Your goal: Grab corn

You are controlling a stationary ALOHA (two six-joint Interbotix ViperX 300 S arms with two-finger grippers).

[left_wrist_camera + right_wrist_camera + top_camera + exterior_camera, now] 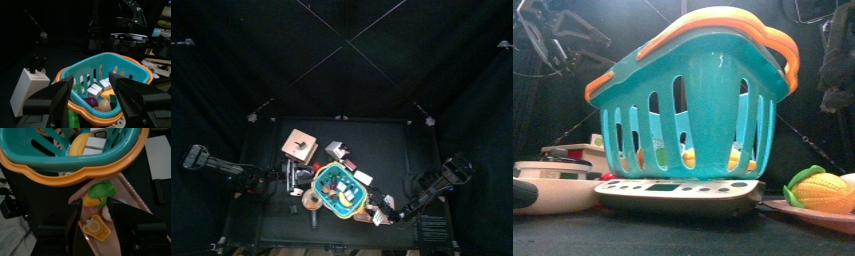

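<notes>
- The yellow toy corn cob with green husk leaves is seen lying on a pale flat plate, just beside the orange rim of the teal plastic slatted basket and outside it.
- In the right wrist view the corn is found straight ahead of the right pincer, just beyond the tips of its two jaws, which are spread with a clear gap and hold nothing.
- The cob's long axis cannot be told with certainty; it appears to run roughly across the line of reach, husk end to the right.
- The right arm is judged much the nearer; the left pincer is held spread and empty over the basket's far side.
- In the front view the corn is shown at the right, low on the plate, near the grey scale that carries the basket.
- Room is tight: the black worktop is crowded, the basket rim lies close ahead, and a small yellow toy piece sits between the jaws.
</notes>
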